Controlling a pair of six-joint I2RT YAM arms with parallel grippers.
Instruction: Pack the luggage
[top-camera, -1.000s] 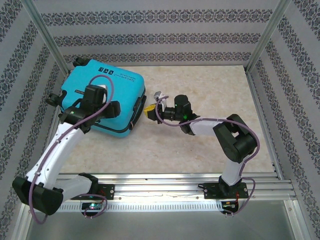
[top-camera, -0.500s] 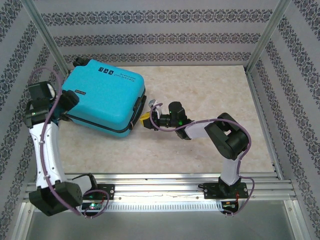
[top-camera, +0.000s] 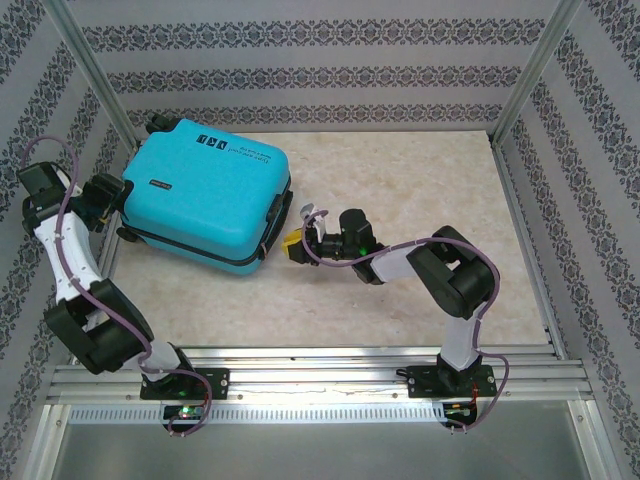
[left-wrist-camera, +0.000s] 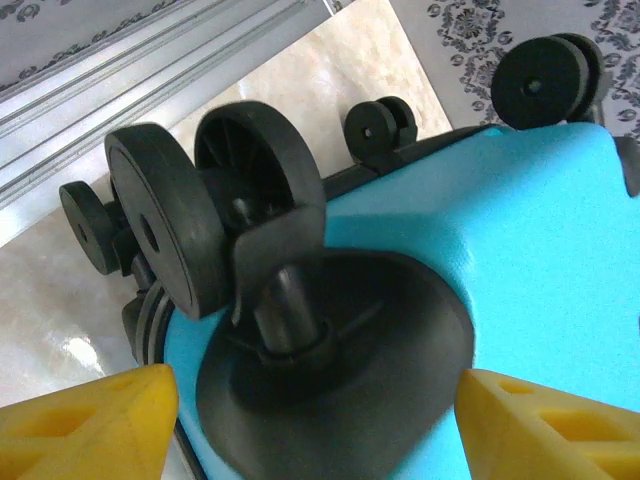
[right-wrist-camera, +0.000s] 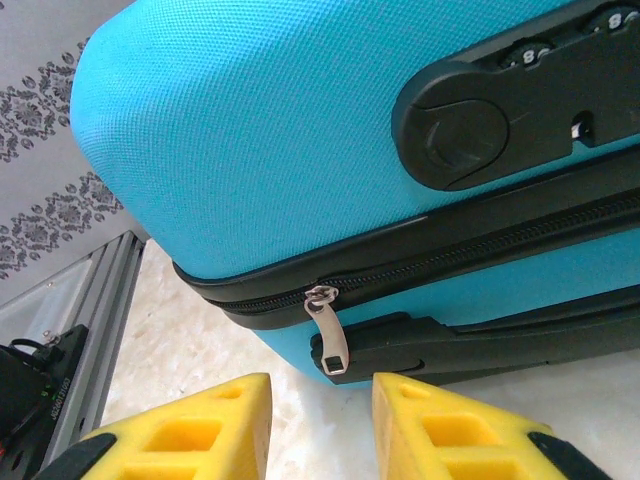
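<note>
On the pale counter (top-camera: 420, 190), the turquoise luggage (top-camera: 205, 195) lies flat on its broad side with the shell closed. Its long axis runs from the wheeled end on the left to the end with the lock and handle on the right, skewed a little so that the right end sits nearer the arm bases. The two arms flank it.

The left pincer (top-camera: 105, 195) sits at the luggage's wheeled end. Its fingers are spread wide and hold nothing, with a black caster wheel (left-wrist-camera: 165, 225) and its round mount directly ahead between them. The right pincer (top-camera: 297, 243) sits just off the luggage's near right corner, low to the counter. Its yellow fingers (right-wrist-camera: 185, 425) are parted by a narrow gap and grip nothing.

From the right wrist, the black zipper band (right-wrist-camera: 480, 240) crosses beneath the combination lock (right-wrist-camera: 520, 95). The small metal zipper pull (right-wrist-camera: 328, 335) hangs from the band just beyond the fingertips, in line with the gap.

That alignment is what counts. The pull lies straight ahead of the right pincer and dangles roughly crosswise to the band. The right arm is therefore plainly the nearer one for any zipper work, while the left is placed to steady the luggage at its wheels.

Whether the zipper is run fully home past the pull is hard to tell from this angle, though it looks closed on both sides. The zip seems the likely step in hand.
</note>
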